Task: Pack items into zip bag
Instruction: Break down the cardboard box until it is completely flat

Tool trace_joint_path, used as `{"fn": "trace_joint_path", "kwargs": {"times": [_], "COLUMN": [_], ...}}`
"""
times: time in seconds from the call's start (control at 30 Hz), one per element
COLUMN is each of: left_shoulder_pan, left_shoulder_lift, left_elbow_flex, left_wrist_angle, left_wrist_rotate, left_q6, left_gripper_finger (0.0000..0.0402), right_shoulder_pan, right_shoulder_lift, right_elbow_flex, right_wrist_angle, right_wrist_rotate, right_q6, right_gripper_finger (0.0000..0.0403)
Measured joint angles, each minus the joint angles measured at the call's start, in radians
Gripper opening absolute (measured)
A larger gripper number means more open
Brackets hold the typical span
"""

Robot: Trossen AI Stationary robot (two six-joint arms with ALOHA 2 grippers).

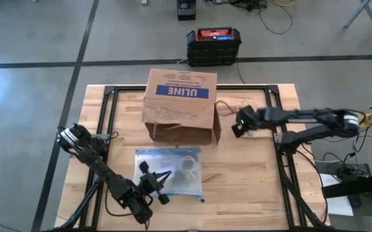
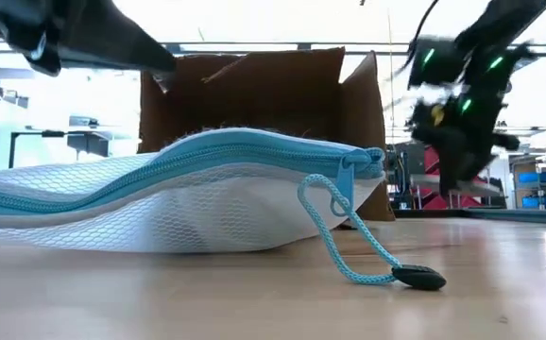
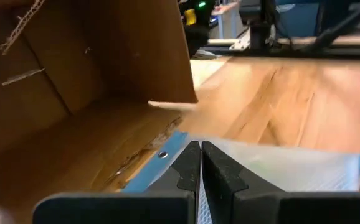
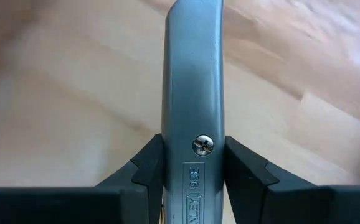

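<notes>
The zip bag [image 1: 168, 171] lies flat on the table in front of the box. It is pale mesh with a blue zip strip [image 2: 216, 151] and a blue pull cord [image 2: 349, 241]. Dark and pale items [image 1: 186, 169] show inside it. My left gripper [image 3: 200, 152] is shut and hovers over the bag's near left part [image 1: 162, 183], above it in the low view. My right gripper [image 1: 239, 125] is right of the box, shut on a grey metal utility knife [image 4: 192, 74]. My right gripper pinches the grey utility knife between its two fingers [image 4: 149, 165], one on each long edge, beside the screw on its body [image 4: 192, 127]. The fingers lie along the knife, which sticks out forward past them. It is lifted clear above the wooden table.
The brown ULINE cardboard box [image 1: 181, 106] stands open toward the bag at the table's middle, its flap [image 3: 105, 68] close ahead of my left gripper. Bare wood lies right of the bag [image 1: 244, 180]. A black and red case [image 1: 213, 45] sits on the floor beyond the table.
</notes>
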Motion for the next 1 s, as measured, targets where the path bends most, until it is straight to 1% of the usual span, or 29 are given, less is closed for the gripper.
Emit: {"fn": "trace_joint_path", "kwargs": {"times": [0.1,0.23,0.3,0.37,0.4,0.47,0.53,0.57,0.67,0.73,0.8,0.87,0.93,1.0], "left_shoulder_pan": [0.009,0.041,0.057,0.08,0.092,0.115,0.139,0.153,0.193,0.212,0.221,0.217,0.207,0.195], "left_shoulder_lift": [-0.028,-0.025,-0.017,-0.001,0.007,0.022,0.039,0.05,0.09,0.119,0.153,0.183,0.21,0.243], "left_elbow_flex": [-0.002,-0.002,-0.002,-0.002,-0.002,-0.002,-0.002,-0.002,-0.002,-0.002,-0.002,-0.002,0.004,0.02], "left_wrist_angle": [0.033,0.08,0.108,0.146,0.17,0.251,0.373,0.436,0.593,0.635,0.66,0.683,0.695,0.718], "left_wrist_rotate": [-0.015,-0.016,-0.016,-0.016,-0.016,-0.014,-0.014,-0.01,0.011,0.017,0.021,0.026,0.031,0.043], "left_q6": [-0.022,-0.023,-0.023,-0.017,-0.002,0.046,0.12,0.166,0.296,0.348,0.375,0.382,0.405,0.469], "left_gripper_finger": [0.0,0.0007,0.002,0.0039,0.005,0.0078,0.0108,0.0124,0.0169,0.0194,0.0215,0.0229,0.0237,0.0241], "right_shoulder_pan": [0.232,0.575,0.728,0.861,0.916,0.989,1.016,1.013,0.976,0.95,0.932,0.915,0.896,0.873], "right_shoulder_lift": [-0.094,-0.125,-0.102,-0.062,-0.034,0.031,0.093,0.125,0.223,0.296,0.374,0.459,0.541,0.625], "right_elbow_flex": [0.001,0.001,0.001,0.001,0.001,0.001,0.001,0.002,0.002,0.004,0.005,0.005,0.005,0.016], "right_wrist_angle": [0.009,0.009,0.018,0.068,0.115,0.252,0.443,0.555,0.954,1.25,1.525,1.764,1.955,2.08], "right_wrist_rotate": [0.145,0.389,0.51,0.645,0.714,0.836,0.94,0.972,0.991,0.99,0.986,0.975,0.897,0.818], "right_q6": [0.121,0.322,0.403,0.44,0.436,0.372,0.227,0.132,-0.17,-0.372,-0.577,-0.73,-0.805,-0.826], "right_gripper_finger": [0.0109,0.0109,0.0109,0.0109,0.0109,0.0109,0.0109,0.0109,0.0109,0.0109,0.0109,0.0109,0.0109,0.0109]}}
